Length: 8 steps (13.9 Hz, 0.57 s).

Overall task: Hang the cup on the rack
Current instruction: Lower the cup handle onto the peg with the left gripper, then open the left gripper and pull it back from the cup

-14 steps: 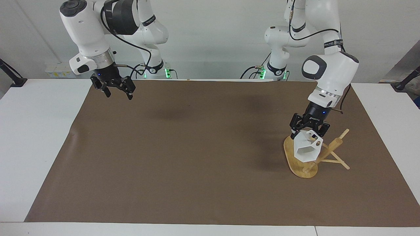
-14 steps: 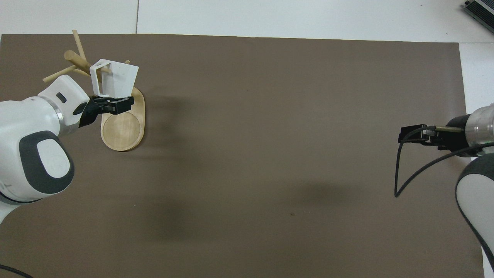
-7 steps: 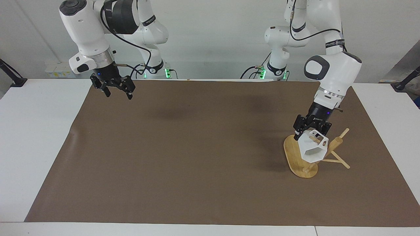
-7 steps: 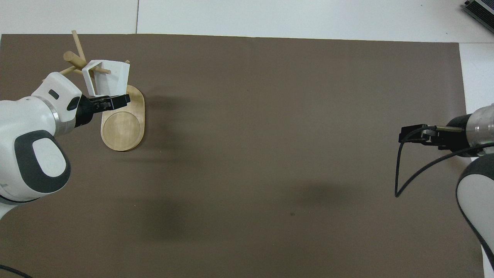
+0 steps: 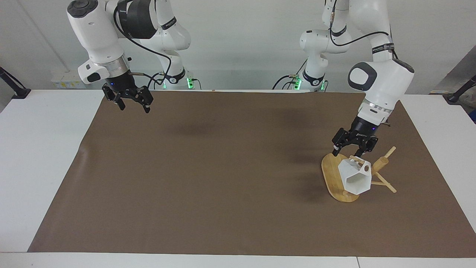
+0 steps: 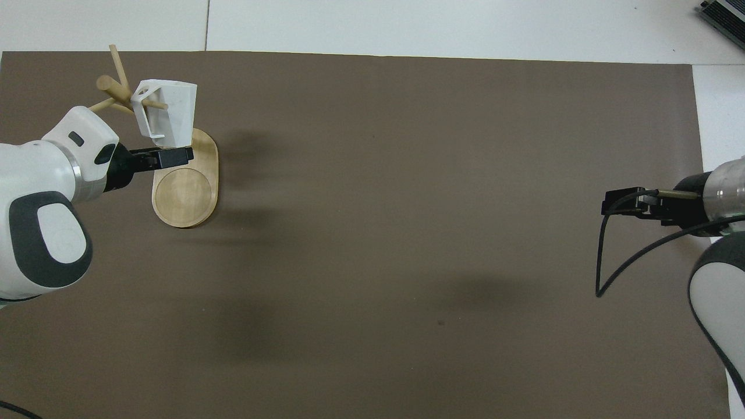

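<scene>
Where the cup (image 5: 356, 178) hangs in front of the rack (image 5: 340, 178), part of the post and pegs is covered in the facing view.

Hidden: the rack's post foot and the peg inside the handle hole are masked by the cup; in the overhead view the left arm's white wrist covers part of the pegs.
Cut off: the right arm runs out of the overhead view at its edge, only the wrist and gripper showing.
Hard to make out: how far the peg passes through the handle.
Cup: matte white, faceted, tapering; it hangs tilted with its mouth facing away from the robots, handle uppermost, on a peg of the rack, over the oval base.
Rack: pale bamboo, oval base flat on the brown mat (image 5: 223, 167), at the left arm's end of the table.
Left gripper (image 5: 352, 147): over the rack, just behind the cup's closed end, fingers spread wide, holding nothing.
Right gripper (image 5: 129, 101): waiting well apart from the rack, over the mat near its edge at the right arm's end, fingers spread wide, empty.
Change: a second ago the left gripper was holding the cup by its closed end; it has let go and moved slightly aside, and the cup now hangs on its peg.
</scene>
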Tool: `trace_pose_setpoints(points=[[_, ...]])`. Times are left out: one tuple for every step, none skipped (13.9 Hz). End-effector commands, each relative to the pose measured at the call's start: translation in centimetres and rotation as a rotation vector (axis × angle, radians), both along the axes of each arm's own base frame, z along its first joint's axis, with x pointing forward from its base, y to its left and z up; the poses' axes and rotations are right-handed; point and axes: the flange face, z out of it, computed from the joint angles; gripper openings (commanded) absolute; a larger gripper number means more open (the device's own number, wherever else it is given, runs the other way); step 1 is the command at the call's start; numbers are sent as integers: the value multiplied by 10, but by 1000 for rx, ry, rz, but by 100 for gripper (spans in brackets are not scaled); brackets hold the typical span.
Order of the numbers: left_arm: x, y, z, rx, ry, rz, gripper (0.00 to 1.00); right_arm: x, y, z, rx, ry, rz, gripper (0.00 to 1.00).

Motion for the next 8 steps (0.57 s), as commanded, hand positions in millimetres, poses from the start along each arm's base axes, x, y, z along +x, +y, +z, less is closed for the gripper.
trace_pose_setpoints(points=[[4, 10, 30, 120, 58, -81, 100, -3, -3, 4, 17, -11, 0, 100], [1, 10, 38, 143, 90, -105, 100, -3, -2, 4, 17, -11, 1, 100], [-7, 10, 47, 164, 117, -125, 100, -3, -3, 4, 17, -11, 0, 100], [-14, 12, 55, 201, 131, -145, 100, -3, -3, 4, 17, -11, 0, 100], [-24, 13, 65, 236, 162, -168, 100, -3, -3, 4, 17, -11, 0, 100], [-29, 14, 75, 257, 184, -180, 100, -3, -3, 4, 17, -11, 0, 100], [-31, 15, 87, 260, 206, -187, 100, -3, -3, 4, 17, -10, 0, 100], [-33, 15, 102, 265, 238, -195, 100, -3, -2, 4, 17, -11, 3, 100]])
